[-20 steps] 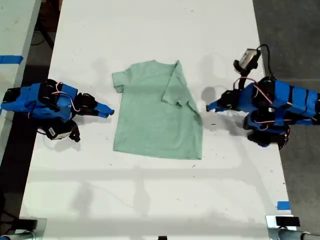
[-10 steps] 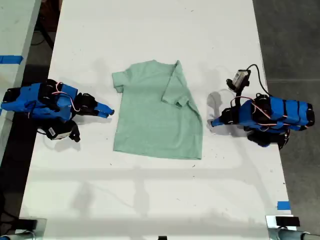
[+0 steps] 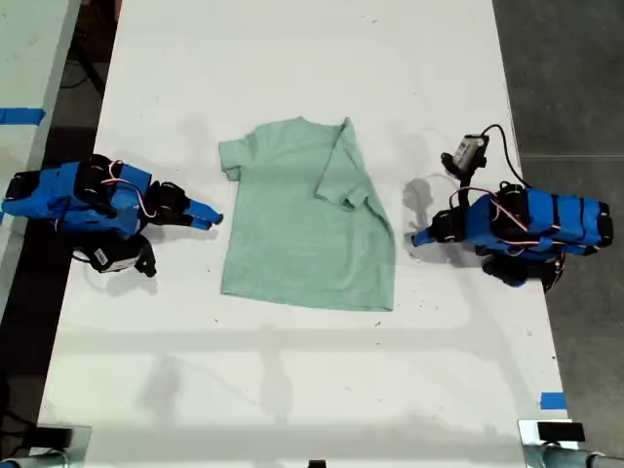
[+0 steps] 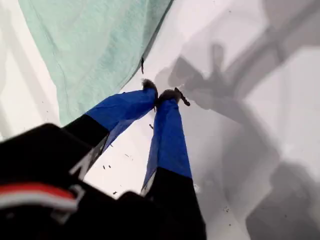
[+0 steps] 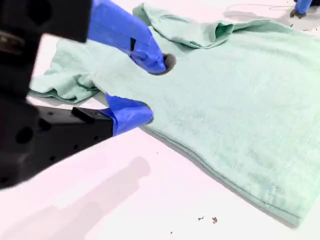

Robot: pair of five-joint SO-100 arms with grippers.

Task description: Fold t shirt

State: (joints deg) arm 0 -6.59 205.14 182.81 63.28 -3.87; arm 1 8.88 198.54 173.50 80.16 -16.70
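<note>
Your t shirt lies on the white table, one sleeve folded over.
My first gripper is pinched together beside it; my second gripper stands parted at its edge.

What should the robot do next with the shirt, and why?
Probably my second gripper, open beside the t shirt, should reach to the flat sleeve and pinch it. The other sleeve is already folded in.

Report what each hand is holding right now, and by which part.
Nothing is held. My first hand is shut and empty beside the t shirt; my second hand is open at its edge, gripping nothing.
</note>
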